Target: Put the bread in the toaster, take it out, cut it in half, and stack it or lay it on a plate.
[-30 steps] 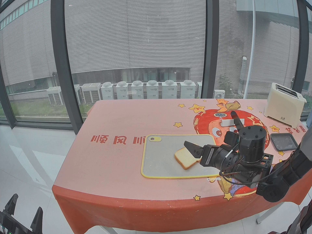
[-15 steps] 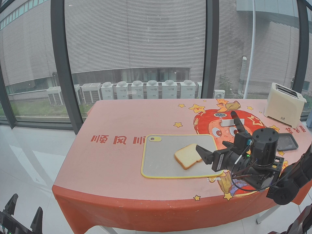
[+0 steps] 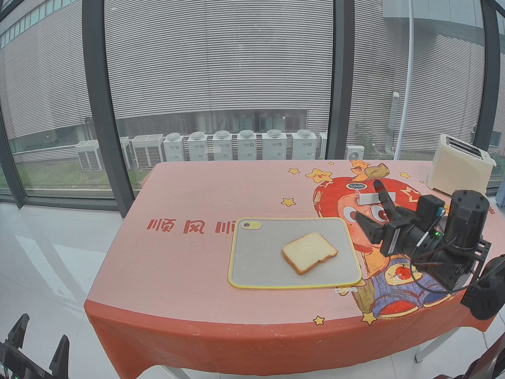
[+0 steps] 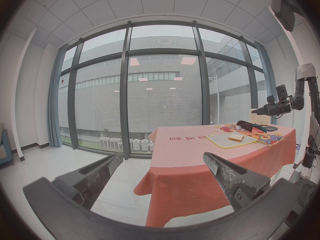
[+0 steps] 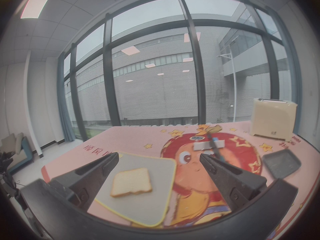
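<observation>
Off the cutting board (image 3: 252, 261), you drew the right gripper (image 3: 368, 226) back toward the knife (image 3: 376, 198), fingers spread wide and empty, and left the bread (image 3: 309, 252) lying flat and whole, so the halving looked not yet begun.

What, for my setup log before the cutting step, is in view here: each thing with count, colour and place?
bread: one slice, pale with tan crust, flat on the cutting board, uncut
cutting board: one, grey with yellow rim, mid-table
knife: one, teal handle, behind the board's right corner
toaster: one, cream, table's far right corner
plate: one, dark grey, square, in front of the toaster
tablecloth: one, orange-pink, printed
right gripper: open, above the table right of the board
left gripper: open, low, off the table's left
</observation>
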Available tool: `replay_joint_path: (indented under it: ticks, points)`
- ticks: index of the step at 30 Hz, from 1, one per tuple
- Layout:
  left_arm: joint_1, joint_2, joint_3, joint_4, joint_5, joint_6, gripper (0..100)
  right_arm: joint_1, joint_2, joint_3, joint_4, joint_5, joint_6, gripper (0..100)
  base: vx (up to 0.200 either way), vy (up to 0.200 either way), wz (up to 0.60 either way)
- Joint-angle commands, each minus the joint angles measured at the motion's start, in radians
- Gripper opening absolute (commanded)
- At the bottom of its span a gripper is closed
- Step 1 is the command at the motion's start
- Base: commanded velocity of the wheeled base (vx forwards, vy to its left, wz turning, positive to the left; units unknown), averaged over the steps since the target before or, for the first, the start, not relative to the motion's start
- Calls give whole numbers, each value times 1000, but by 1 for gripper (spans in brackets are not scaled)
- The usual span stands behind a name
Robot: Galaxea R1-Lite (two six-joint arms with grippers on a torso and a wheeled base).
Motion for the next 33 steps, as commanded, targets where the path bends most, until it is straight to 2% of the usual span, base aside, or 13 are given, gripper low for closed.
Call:
replay_joint_path:
  ticks: [1, 2, 4, 7, 10, 22, 25, 33]
  points:
    - [0, 2, 18, 0, -1, 0, 100, -105, -48, -7, 2, 7, -30, 100, 0, 0, 0]
    - [0, 2, 18, 0, -1, 0, 100, -105, -48, -7, 2, 7, -30, 100, 0, 0, 0]
    - [0, 2, 18, 0, -1, 0, 100, -149, -53, -6, 2, 15, -45, 100, 0, 0, 0]
    - [0, 2, 18, 0, 1, 0, 100, -200, -73, 2, 5, 56, -76, 100, 0, 0, 0]
    - [0, 2, 18, 0, 1, 0, 100, -246, -91, -4, 48, 65, -86, 100, 0, 0, 0]
    - [0, 2, 18, 1, 1, 0, 100, -268, -221, 5, 284, 81, -106, 100, 0, 0, 0]
    - [0, 2, 18, 0, 1, 0, 100, -295, -226, 2, 356, 79, -105, 100, 0, 0, 0]
    - [0, 2, 18, 0, -1, 0, 100, -315, -179, -3, 373, 78, -108, 100, 0, 0, 0]
